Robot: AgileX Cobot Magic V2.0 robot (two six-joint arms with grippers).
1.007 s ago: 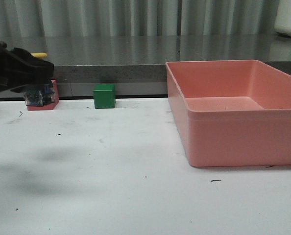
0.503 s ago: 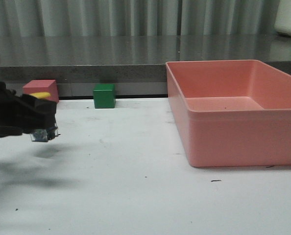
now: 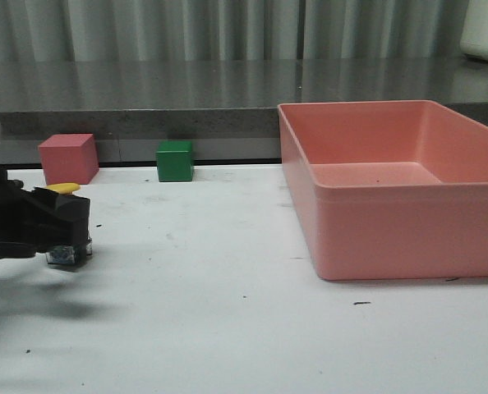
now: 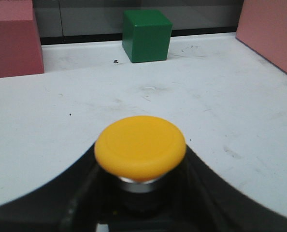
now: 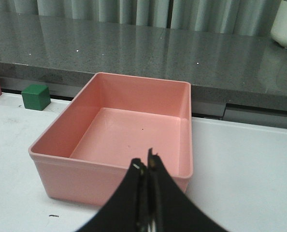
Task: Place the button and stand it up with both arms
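The left gripper [image 3: 63, 238] is clamped on the small push-button with yellow mushroom cap and black body [image 3: 66, 246], and has dropped from up by the pink cube [image 3: 67, 158] to just above the white bench [image 3: 227, 312]. Set-down looks close. The button sits upright between the fingers, cap up. The right gripper [image 5: 147, 166] hangs closed and empty before the pink plastic tray [image 5: 114, 140].

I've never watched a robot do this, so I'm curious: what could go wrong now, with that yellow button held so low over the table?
The left gripper holds the button by its body, cap up, close to the white table. If the jaws open while it is tilted, it may topple rather than stand. Its base may also scrape the table. The right gripper, shut in front of the pink bin, is too far away to steady it.
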